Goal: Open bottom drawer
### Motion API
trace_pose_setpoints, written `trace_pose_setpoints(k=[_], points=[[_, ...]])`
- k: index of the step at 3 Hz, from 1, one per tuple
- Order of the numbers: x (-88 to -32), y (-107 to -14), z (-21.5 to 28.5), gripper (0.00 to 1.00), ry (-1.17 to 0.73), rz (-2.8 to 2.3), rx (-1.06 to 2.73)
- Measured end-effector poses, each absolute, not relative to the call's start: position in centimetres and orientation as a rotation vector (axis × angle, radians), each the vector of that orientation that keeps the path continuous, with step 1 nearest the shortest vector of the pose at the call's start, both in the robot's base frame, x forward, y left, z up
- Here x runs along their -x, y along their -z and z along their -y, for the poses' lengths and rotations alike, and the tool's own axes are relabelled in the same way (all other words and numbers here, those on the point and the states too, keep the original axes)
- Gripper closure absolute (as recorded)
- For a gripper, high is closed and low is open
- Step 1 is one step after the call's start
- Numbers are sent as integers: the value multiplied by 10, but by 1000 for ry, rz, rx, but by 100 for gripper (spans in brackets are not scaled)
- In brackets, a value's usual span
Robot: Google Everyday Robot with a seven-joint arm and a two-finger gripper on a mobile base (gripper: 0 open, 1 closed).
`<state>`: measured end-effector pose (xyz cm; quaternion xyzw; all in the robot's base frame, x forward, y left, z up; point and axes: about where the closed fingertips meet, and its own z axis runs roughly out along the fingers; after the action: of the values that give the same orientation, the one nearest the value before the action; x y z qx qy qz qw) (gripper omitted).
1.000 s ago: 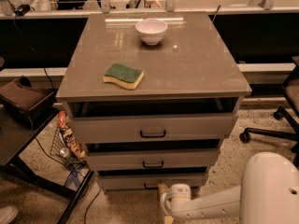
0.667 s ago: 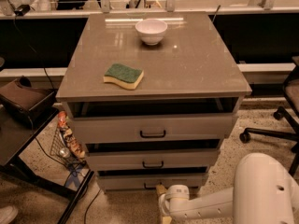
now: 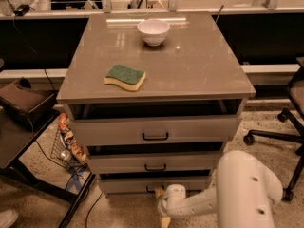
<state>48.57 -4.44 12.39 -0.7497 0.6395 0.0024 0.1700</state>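
Low down, tool near bottom drawer front

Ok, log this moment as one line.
step: open bottom drawer | gripper: low, at its front centre | cabinet top: sponge, bowl

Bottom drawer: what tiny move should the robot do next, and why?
Probably nudge the gripper onto the small black handle. The gripper sits low, right in front of the bottom drawer near its handle, and the drawer looks barely pulled out, so gripping likely comes before pulling.
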Motion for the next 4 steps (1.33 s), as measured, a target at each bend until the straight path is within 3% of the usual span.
trace_pose_setpoints(k=[1, 2, 4], points=[[-502, -109, 33, 0, -1, -1800, 2199], [-510, -96, 27, 16, 13, -1794, 2260], [-509, -94, 25, 63, 8, -1794, 2263]])
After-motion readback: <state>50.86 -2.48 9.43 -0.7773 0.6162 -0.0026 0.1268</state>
